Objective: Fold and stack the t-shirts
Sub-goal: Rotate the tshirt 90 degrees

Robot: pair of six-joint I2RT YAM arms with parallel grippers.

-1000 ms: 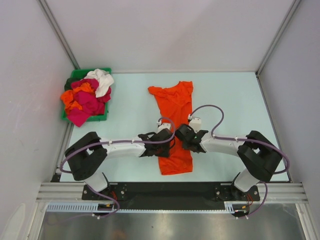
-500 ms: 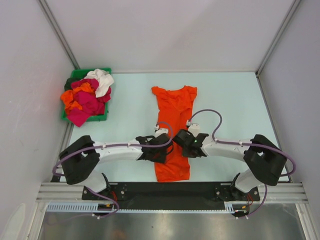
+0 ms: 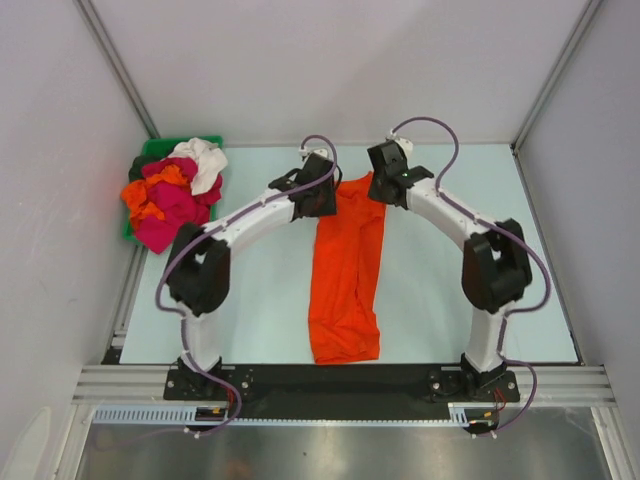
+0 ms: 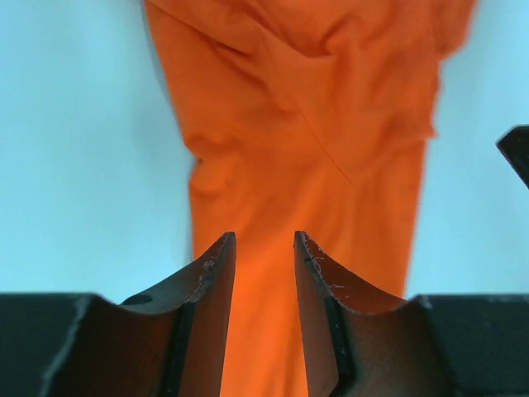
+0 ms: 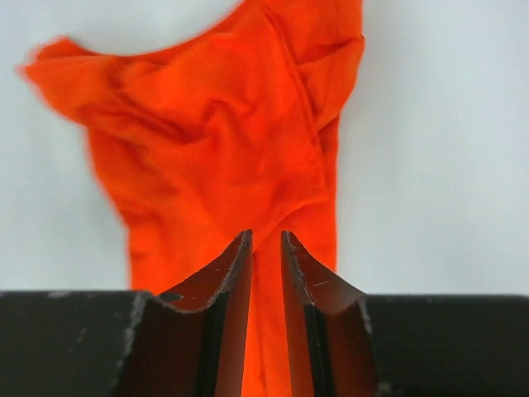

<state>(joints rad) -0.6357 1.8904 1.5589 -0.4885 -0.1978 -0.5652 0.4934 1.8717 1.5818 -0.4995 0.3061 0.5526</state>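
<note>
The plain bright orange t-shirt [image 3: 345, 290] is drawn into a long narrow strip running from the table's near edge up beneath both grippers at the far middle. My left gripper [image 3: 322, 195] is empty above its far left part and my right gripper [image 3: 385, 188] above its far right part, both arms stretched out and raised. In the left wrist view the jaws [image 4: 263, 240] are part open and empty, with orange cloth [image 4: 314, 124] below them. In the right wrist view the jaws [image 5: 265, 236] are nearly closed and empty above the cloth [image 5: 215, 141]. The views are slightly blurred.
A green bin [image 3: 152, 150] at the far left holds a heap of magenta, orange and white t-shirts [image 3: 175, 195]. Grey walls and metal posts close in the pale table [image 3: 450, 290] on three sides. A black strip runs along the near edge.
Both grippers went from the shirt's middle near the front to the far middle of the table, arms extended and raised. The shirt stayed a long, narrow strip.
</note>
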